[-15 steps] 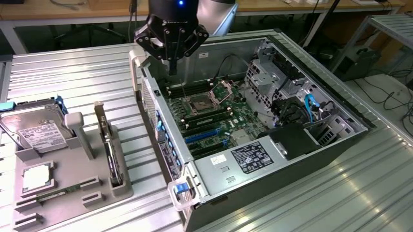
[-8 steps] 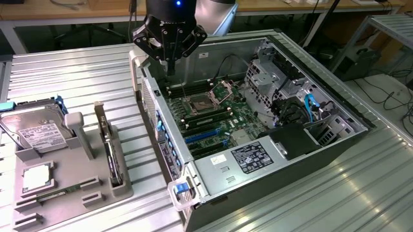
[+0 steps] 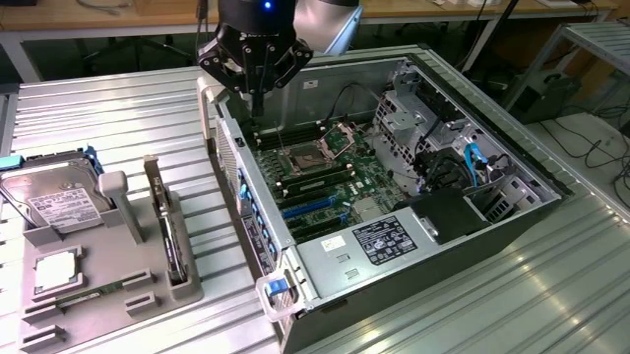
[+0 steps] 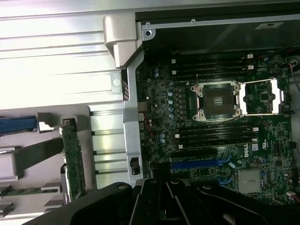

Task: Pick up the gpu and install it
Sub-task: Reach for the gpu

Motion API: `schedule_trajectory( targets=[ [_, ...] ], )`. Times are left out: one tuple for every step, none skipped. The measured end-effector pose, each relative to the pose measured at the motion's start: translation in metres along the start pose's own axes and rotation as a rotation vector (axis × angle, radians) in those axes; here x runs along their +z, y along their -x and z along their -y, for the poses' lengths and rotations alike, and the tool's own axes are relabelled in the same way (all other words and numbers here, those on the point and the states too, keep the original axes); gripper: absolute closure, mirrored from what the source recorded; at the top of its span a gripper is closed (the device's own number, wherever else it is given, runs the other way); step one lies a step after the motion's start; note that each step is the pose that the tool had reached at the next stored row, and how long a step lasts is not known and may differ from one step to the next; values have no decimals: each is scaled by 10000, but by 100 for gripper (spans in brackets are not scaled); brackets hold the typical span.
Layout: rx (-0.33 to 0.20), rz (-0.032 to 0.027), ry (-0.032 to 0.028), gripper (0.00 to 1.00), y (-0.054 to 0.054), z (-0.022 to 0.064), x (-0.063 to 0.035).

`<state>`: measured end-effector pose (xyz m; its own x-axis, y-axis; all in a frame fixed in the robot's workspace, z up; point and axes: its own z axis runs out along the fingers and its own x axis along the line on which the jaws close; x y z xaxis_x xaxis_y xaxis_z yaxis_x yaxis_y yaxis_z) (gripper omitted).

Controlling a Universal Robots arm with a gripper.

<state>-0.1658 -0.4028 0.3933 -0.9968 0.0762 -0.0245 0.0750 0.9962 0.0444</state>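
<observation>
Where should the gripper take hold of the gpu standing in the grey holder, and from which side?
Probably the free top long edge, coming straight down from above and clamping across its two flat faces. The gpu stands on edge in a slot of the grey holder, so its lower edge is enclosed and its upper part is exposed.
</observation>
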Motion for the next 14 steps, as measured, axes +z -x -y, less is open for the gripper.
schedule_trajectory(
  targets=[
    [0, 0, -1, 89, -5, 1, -1],
    [1, 0, 0, 89, -10, 2, 0],
    [1, 0, 0, 89, -16, 4, -1],
    [0, 0, -1, 89, -24, 6, -1],
    [1, 0, -1, 89, -32, 8, -1],
    [1, 1, 0, 89, -39, 9, -1],
    [1, 0, 0, 89, -44, 11, -2],
    [1, 0, -1, 89, -50, 12, -2],
    [1, 0, -1, 89, -56, 14, -2],
    [2, 0, -1, 89, -62, 15, -2],
    [1, 0, 0, 89, -68, 17, -2],
    [1, 0, 0, 89, -73, 18, -3],
    [1, 0, 0, 89, -80, 20, -3],
    [1, 0, 0, 89, -85, 21, -3]
  ],
)
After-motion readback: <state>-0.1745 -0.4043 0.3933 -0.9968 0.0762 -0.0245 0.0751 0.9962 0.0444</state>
